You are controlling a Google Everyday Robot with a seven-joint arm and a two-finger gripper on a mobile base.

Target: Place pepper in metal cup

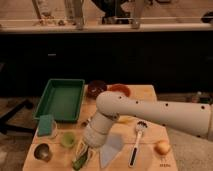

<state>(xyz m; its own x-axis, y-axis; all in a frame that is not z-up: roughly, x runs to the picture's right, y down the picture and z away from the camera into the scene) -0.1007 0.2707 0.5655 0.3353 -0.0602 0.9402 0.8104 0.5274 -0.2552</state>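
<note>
The metal cup (pixel 42 152) stands at the table's front left corner, small, round and shiny grey. A slender dark-green pepper (pixel 79 162) is near the front edge, right of the cup and seen just below the light-green plastic cup (pixel 67 139). My gripper (pixel 84 151) hangs at the end of the white arm (pixel 150 114), pointing down right at the pepper and partly covering it. I cannot tell whether it touches the pepper.
A green tray (pixel 60 99) lies at the back left, with a teal sponge (pixel 46 125) in front of it. A dark-brown bowl (pixel 96 88) and a red bowl (pixel 120 90) stand at the back. A grey cloth (pixel 111 147), a white brush (pixel 136 142) and an onion (pixel 162 147) lie to the right.
</note>
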